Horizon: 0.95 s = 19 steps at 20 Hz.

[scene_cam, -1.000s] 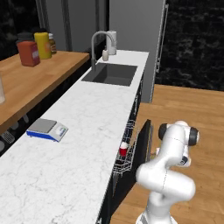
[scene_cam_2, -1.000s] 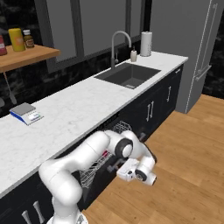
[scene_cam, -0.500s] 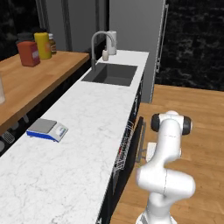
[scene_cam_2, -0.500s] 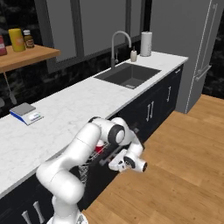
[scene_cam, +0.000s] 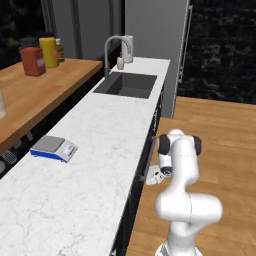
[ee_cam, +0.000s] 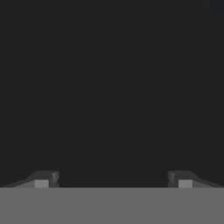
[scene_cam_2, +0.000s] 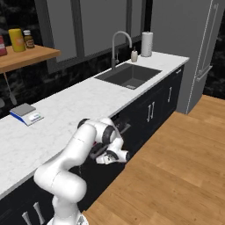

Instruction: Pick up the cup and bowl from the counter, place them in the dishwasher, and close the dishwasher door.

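My gripper is low in front of the dishwasher, hard against the dishwasher door. That flat dark panel stands almost upright under the white marble counter, with a narrow gap at its top edge. In the hand view the gripper is open, its fingertips wide apart with nothing between them, facing the dark door panel at close range. The red cup, the black bowl and the wire rack are hidden behind the door.
A blue and grey scale lies on the counter. Further along are the sink with its faucet and a paper towel roll. A wooden shelf carries bottles. Open wooden floor lies beside the robot.
The dishwasher door has swung up from half open to almost shut, hiding the rack and red cup. The arm followed it in towards the cabinets.
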### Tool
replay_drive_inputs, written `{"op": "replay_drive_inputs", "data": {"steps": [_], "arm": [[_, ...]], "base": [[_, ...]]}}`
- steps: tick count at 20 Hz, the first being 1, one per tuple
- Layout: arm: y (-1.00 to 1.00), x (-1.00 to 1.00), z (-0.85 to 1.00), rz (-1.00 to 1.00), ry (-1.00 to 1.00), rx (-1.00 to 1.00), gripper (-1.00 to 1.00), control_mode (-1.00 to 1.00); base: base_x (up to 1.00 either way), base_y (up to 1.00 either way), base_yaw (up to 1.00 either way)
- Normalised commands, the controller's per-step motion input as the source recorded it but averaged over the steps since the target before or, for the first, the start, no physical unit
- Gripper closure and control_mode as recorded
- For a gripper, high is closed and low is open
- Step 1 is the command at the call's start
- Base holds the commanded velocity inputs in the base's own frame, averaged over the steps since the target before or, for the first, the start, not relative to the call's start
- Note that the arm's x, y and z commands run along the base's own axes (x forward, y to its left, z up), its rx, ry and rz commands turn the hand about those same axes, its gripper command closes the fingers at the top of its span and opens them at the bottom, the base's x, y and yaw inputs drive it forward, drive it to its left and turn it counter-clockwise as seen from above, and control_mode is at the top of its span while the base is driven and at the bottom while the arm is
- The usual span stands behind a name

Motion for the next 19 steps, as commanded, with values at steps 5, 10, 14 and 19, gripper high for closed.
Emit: {"op": "replay_drive_inputs", "data": {"steps": [5, 10, 14, 19], "arm": [[1.00, 0.62, -0.96, 0.00, 0.29, 0.04, -1.00, -1.00], [1.00, 0.57, -0.92, 0.00, 0.28, 0.07, -1.00, -1.00], [0.98, 0.34, -0.74, 0.00, 0.27, 0.10, -1.00, -1.00], [0.11, -0.17, -0.11, 0.02, 0.09, 0.07, -1.00, -1.00]], "base": [[0.00, 0.00, 0.00], [0.00, 0.00, 0.00], [0.00, 0.00, 0.00], [0.00, 0.00, 0.00]]}}
